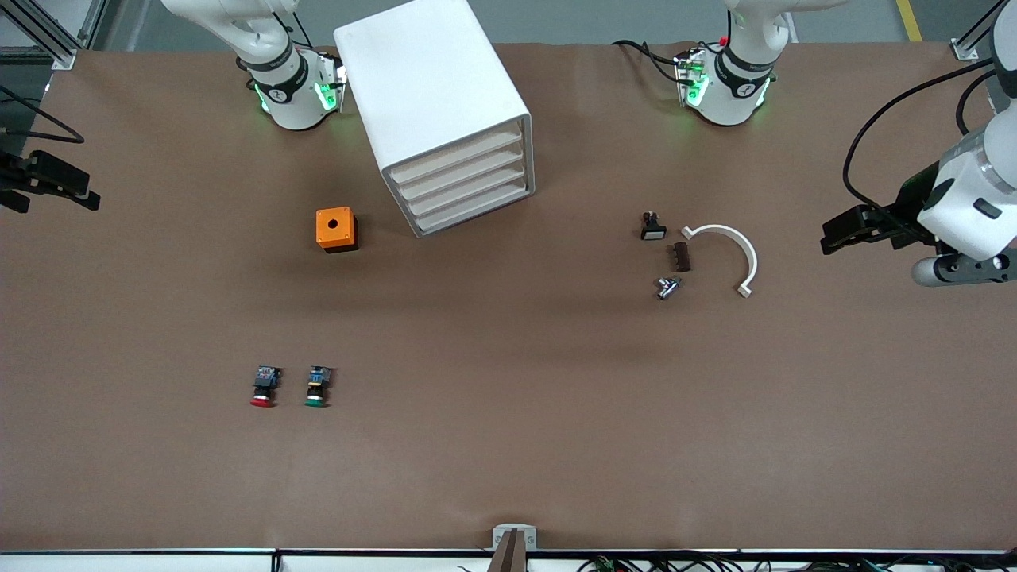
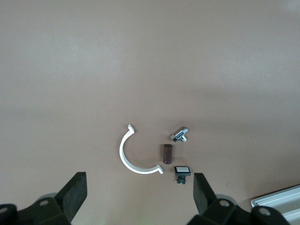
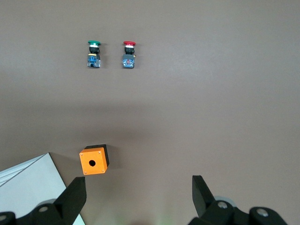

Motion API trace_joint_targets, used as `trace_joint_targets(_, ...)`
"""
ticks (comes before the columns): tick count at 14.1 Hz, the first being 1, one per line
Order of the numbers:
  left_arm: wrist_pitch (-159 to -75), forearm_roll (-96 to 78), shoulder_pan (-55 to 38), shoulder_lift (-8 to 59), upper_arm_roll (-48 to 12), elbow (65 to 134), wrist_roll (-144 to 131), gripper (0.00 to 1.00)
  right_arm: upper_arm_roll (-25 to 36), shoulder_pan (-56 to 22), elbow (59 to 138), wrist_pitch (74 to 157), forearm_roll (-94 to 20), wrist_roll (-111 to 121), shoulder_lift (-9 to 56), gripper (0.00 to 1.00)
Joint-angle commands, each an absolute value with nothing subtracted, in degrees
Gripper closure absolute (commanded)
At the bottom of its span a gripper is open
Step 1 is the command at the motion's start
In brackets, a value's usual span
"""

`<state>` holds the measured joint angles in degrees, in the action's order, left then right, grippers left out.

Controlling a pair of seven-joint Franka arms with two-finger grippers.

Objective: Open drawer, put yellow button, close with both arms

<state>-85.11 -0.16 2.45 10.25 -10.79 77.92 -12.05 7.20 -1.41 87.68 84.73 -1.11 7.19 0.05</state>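
Progress stands at zero: you will find the top drawer (image 1: 454, 156) of the white cabinet (image 1: 433, 87) shut flush with the three below it, and no yellow button can be seen on the desk (image 1: 508, 445), only a red button (image 1: 263, 387) and a green button (image 1: 318, 386) near an orange box (image 1: 335, 229). Opening, loading and closing all remain. Left pincer (image 2: 139, 194) and right pincer (image 3: 139, 199) both hang over the desk spread fully apart, holding and touching nothing.

A brown table (image 1: 508, 413) holds a white cabinet (image 1: 433, 87), an orange box (image 1: 335, 229), 2 buttons, red (image 1: 263, 387) and green (image 1: 318, 387), and a white curved piece (image 1: 735, 246)
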Motion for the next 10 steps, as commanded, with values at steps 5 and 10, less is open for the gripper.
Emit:
trace_joint_targets(5,-87.18,0.70,0.09,1.68,-7.21,87.52,-9.76,0.00,7.65,-0.27,89.12,86.13,-0.53,9.49,-1.49,0.00)
trace_joint_targets(10,-88.77,0.44,-2.02,-0.44,-5.19,90.00,-9.76,0.00,7.65,0.09,89.12,86.13,-0.53,9.41,-1.49,0.00)
